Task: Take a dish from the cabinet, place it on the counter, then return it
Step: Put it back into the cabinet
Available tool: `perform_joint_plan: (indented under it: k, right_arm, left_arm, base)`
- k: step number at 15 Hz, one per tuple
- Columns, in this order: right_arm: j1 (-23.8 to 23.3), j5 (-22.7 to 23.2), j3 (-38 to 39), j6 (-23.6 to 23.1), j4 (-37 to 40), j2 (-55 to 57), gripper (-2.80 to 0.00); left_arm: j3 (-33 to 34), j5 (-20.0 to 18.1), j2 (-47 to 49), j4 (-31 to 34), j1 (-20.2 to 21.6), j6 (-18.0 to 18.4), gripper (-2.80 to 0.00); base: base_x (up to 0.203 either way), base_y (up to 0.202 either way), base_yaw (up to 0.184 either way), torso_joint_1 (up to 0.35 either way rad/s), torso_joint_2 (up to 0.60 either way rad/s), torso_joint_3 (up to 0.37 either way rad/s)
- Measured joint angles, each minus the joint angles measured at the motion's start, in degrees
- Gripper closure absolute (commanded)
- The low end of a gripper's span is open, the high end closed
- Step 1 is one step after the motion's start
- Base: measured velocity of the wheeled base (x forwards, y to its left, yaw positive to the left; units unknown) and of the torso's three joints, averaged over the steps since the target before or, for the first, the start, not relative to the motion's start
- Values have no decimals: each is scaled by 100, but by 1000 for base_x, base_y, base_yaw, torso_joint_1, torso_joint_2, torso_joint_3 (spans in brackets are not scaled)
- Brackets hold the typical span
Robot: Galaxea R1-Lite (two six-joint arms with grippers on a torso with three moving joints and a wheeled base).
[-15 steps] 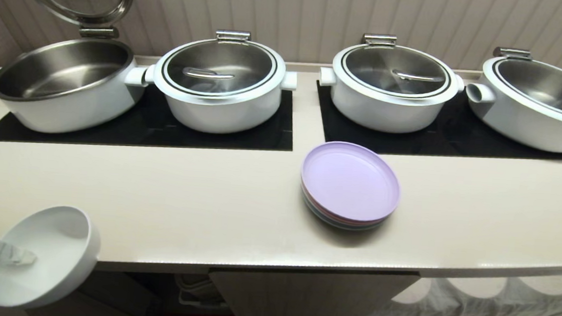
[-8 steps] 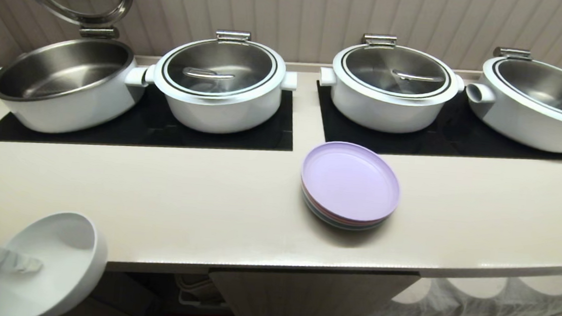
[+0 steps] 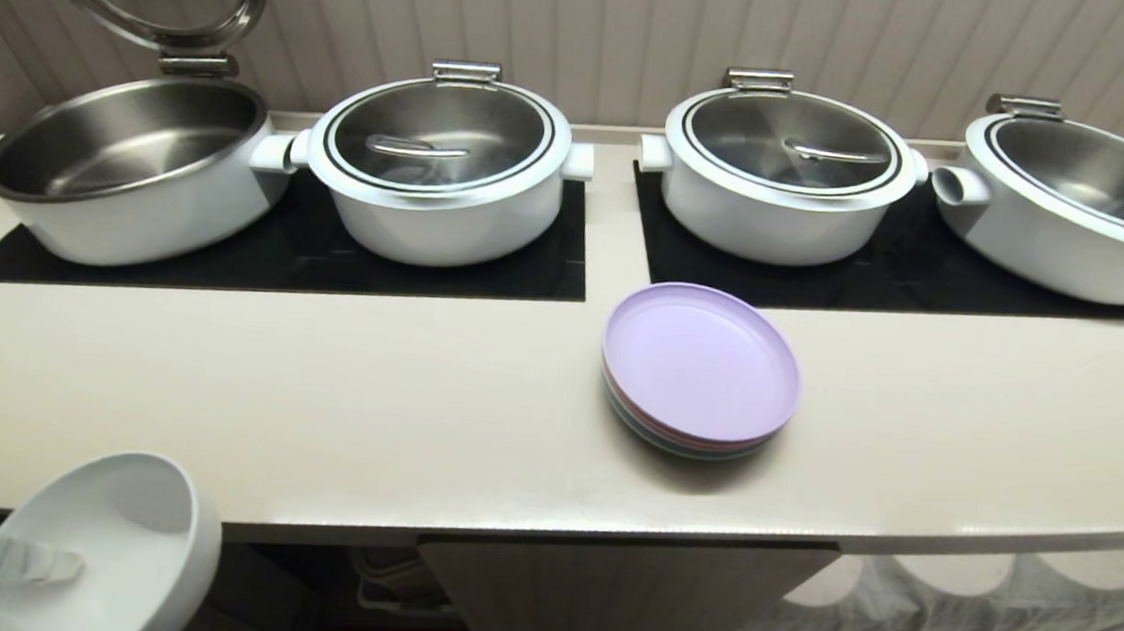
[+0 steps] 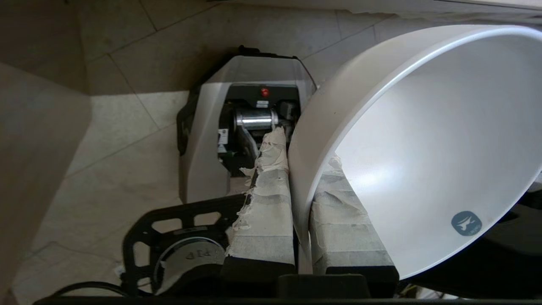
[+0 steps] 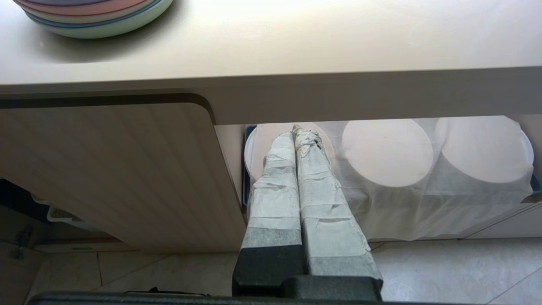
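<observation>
Moving now, dish (image 3: pixel 103 545) in left tool (image 4: pixel 301 203), below counter (image 3: pixel 413 424) edge.

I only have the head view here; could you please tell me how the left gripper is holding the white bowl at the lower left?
Observer: The left gripper pinches the white bowl by its rim, one taped finger outside the wall, the other inside.
Operator: Thank you. Where is the right gripper?
Observer: The right gripper hangs shut and empty below the counter edge, beside the cabinet door.
Operator: Anything behind it?
Observer: Round white shapes under a thin cloth.
</observation>
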Motion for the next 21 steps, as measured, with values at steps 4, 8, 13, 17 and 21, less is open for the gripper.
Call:
perform_joint_plan:
  k: [4,8,13,17,21]
  right_arm:
    - [0,-2,0,-2,0,0,0]
    - [0,-2,0,0,0,0,0]
    - [0,-1,0,-2,0,0,0]
    - [0,0,0,-5,0,0,0]
    - [0,-2,0,-2,0,0,0]
  left_arm:
    - [79,92,-338,-18,-505,-667,0]
    - [441,211,-664,-39,-638,-645,0]
    - [763,215,-985,-17,-851,-680,0]
    - [973,211,-1172,65,-1074,-686,0]
    - [1121,195,-1351,414,-1417,-716,0]
  base:
    - [0,0,0,0,0,0]
    - [0,0,0,0,0,0]
    - [0,0,0,0,0,0]
    - [0,0,0,0,0,0]
    - [0,0,0,0,0,0]
